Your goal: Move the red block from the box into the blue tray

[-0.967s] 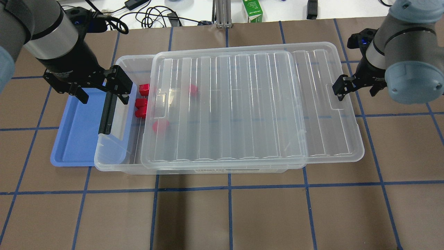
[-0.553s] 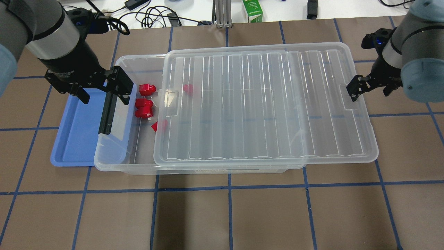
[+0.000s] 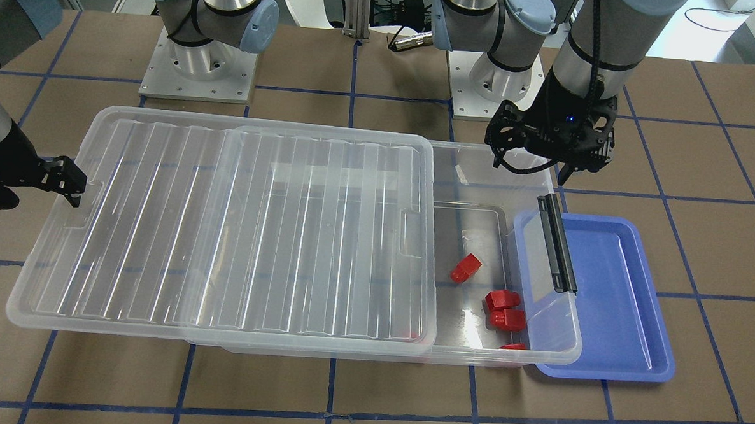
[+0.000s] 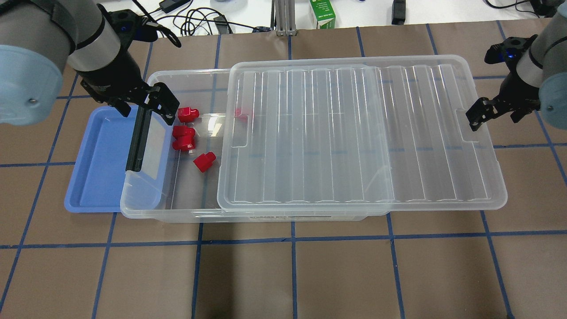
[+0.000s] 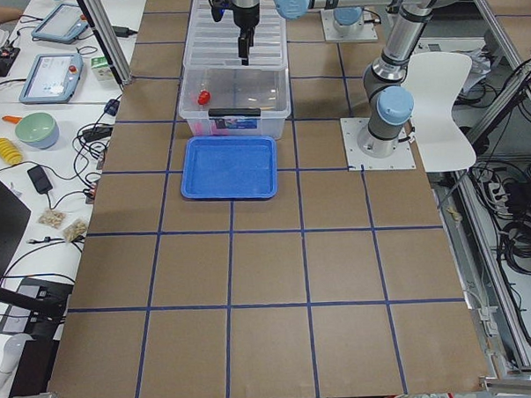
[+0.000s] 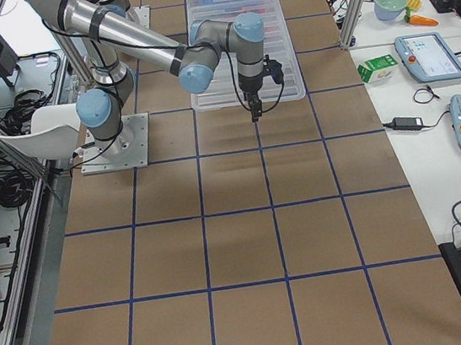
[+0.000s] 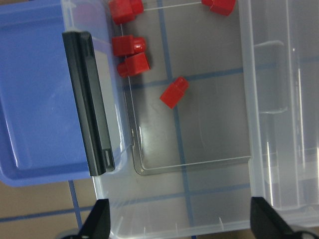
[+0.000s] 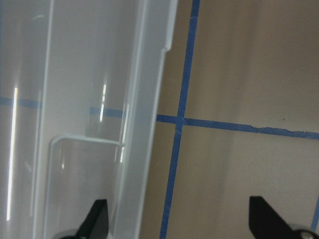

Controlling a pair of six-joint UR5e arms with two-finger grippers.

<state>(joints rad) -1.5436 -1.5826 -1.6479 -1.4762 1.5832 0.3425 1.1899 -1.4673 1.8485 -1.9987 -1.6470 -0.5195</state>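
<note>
The clear box (image 4: 186, 215) lies across the table, its ribbed lid (image 4: 354, 133) slid right and overhanging that end. Several red blocks lie in the uncovered left end: one loose block (image 4: 204, 161) (image 7: 174, 92) (image 3: 466, 267), two together (image 4: 183, 137), one further back (image 4: 188, 114), one half under the lid (image 4: 239, 113). The blue tray (image 4: 102, 168) (image 3: 609, 298) (image 7: 35, 99) lies partly under the box's latch end (image 4: 136, 141). My left gripper (image 4: 142, 108) (image 3: 531, 168) is open and empty above the box's back left corner. My right gripper (image 4: 494, 118) (image 8: 179, 221) is open, straddling the lid's right edge.
A green carton (image 4: 322, 13) and cables (image 4: 199, 20) lie beyond the table's back edge. The two arm bases (image 3: 199, 70) stand in front of the box. The brown mat with blue tape lines (image 4: 292, 274) stretches in front of the box.
The lid has slid to the right along with my right gripper, uncovering more of the red blocks. My left gripper has shifted a little back and to the right and has stayed open.
</note>
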